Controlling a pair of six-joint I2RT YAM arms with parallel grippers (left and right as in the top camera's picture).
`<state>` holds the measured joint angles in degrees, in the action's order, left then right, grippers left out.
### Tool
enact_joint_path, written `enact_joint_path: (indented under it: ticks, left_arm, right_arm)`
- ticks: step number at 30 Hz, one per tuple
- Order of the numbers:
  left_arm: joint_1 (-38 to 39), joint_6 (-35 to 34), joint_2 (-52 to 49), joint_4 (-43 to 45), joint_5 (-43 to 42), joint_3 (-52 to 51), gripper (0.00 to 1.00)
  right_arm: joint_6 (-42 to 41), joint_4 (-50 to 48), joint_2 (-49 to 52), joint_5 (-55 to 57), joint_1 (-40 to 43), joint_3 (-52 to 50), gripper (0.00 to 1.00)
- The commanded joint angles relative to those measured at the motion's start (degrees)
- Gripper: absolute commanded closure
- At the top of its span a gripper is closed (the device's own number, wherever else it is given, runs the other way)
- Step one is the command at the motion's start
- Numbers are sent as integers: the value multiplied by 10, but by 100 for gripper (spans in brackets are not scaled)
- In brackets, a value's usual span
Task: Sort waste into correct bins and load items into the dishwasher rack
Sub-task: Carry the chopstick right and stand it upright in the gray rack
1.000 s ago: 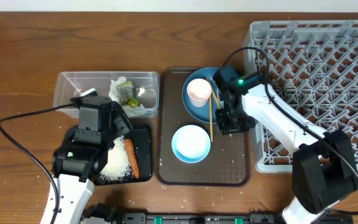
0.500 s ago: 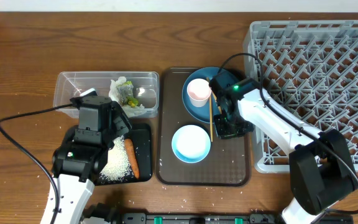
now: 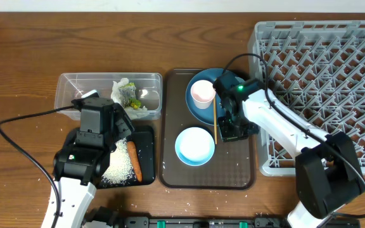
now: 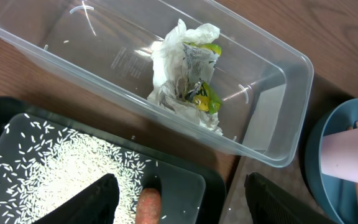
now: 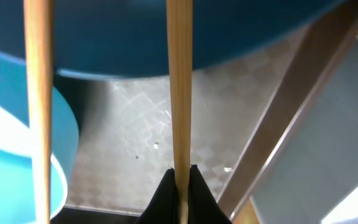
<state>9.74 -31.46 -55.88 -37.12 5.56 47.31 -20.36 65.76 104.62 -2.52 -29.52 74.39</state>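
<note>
Right gripper (image 5: 179, 182): shut at one wooden chopstick (image 5: 178, 81); second chopstick (image 5: 38, 93) alongside, apart. Left gripper (image 4: 188, 202): jaws spread wide, holding nothing; carrot (image 4: 148, 205) just beneath.

The table (image 3: 30, 57) is brown wood with visible grain. The clear tub (image 4: 104, 56) is glossy transparent plastic, and the tissue (image 4: 179, 62) in it is crumpled white paper. The black tray (image 4: 188, 180) shines beneath matt rice grains (image 4: 61, 168). The chopsticks (image 5: 178, 81) are smooth bare wood. The serving tray (image 5: 135, 118) is finely patterned and scuffed, and the dishwasher rack (image 3: 334, 57) is matt grey plastic.
</note>
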Motion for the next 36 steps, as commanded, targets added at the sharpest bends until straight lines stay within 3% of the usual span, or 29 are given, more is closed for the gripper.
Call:
enact_joint_path:
  ticks: [1, 19, 36]
  left_arm:
    - [-3, 4, 2, -1, 11, 6, 32]
    - [-3, 4, 2, -1, 12, 6, 32]
    - [-3, 4, 2, -1, 15, 6, 32]
  right_arm:
    - [0, 22, -2, 10, -5, 42, 99]
    - [20, 170, -2, -28, 8, 249, 99]
    - [107, 185, -1, -3, 182, 268, 99]
